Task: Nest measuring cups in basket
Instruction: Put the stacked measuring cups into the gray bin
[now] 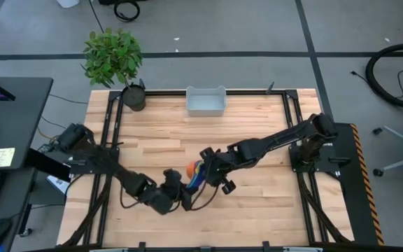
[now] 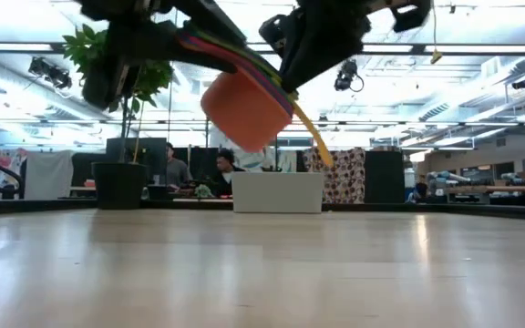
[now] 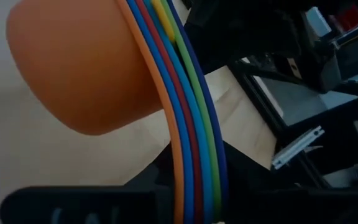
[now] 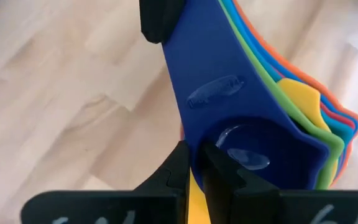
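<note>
The measuring cups [image 2: 249,107] are nested into one stack, orange outermost, and hang tilted well above the table [image 2: 262,273] near its front middle. Their stacked handles [image 3: 194,155] run as coloured bands into my left gripper [image 1: 179,196], which is shut on them. A yellow handle [image 2: 317,137] sticks out from the stack on another side and slants downward. My right gripper [image 4: 197,165] comes down onto the stack from above and is shut at the dark blue cup's rim. The basket [image 1: 206,102] stands at the far edge, apart from both grippers. My left gripper pinches the bundle of stacked flat handles [image 3: 196,190] between its two fingers, which lie across the handles. The stack is held clear of the table, its bowls tilted beyond the fingers. My right gripper comes slanting down from above. Its two fingers [image 4: 178,171] close at the inner blue cup's rim, with a yellow handle [image 4: 195,200] showing between them. Whether they pinch the yellow handle alone or the rim too, I cannot tell.
A dark round plant pot [image 1: 133,97] with a leafy plant stands at the far left corner, left of the basket. Bare wooden table lies between the grippers and the basket. People sit in the room beyond the table's far edge.
</note>
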Available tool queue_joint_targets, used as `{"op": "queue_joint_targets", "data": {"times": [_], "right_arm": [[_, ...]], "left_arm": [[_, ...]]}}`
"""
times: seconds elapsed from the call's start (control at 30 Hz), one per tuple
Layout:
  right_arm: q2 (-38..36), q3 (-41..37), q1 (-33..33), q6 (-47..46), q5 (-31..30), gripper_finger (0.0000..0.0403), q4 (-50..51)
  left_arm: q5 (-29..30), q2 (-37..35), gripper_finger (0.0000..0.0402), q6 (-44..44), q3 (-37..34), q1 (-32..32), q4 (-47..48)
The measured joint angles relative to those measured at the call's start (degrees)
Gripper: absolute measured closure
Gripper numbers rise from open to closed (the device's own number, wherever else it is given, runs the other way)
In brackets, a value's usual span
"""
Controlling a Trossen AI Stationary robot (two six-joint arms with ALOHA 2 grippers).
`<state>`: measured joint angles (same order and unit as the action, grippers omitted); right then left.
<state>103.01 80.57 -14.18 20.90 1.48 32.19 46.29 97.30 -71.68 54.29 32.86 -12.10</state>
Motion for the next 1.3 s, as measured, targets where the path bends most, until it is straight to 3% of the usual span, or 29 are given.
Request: {"op": "queue_joint_targets", "data": {"times": [0.3,0.47,0.9,1.3], "right_arm": [[-6.7,1.1,4.3,0.9,-5.8,0.0371,4.4],[-10.5,1.1,8.2,3.0,-6.0,0.0371,5.7],[-13.1,1.1,20.0,3.7,-6.7,0.0371,4.9],[-13.0,1.1,33.0,9.8,1.5,0.0373,-1.5]], "left_arm": [[-5.6,-10.3,0.0329,10.7,0.1,-8.2,8.5],[-11.1,-14.4,0.0329,18.5,0.1,-15.1,9.2],[-34.0,-19.9,0.0329,32.1,0.1,-36.2,11.1],[-49.8,-19.5,0.0329,35.5,0.1,-53.2,5.6]]}}
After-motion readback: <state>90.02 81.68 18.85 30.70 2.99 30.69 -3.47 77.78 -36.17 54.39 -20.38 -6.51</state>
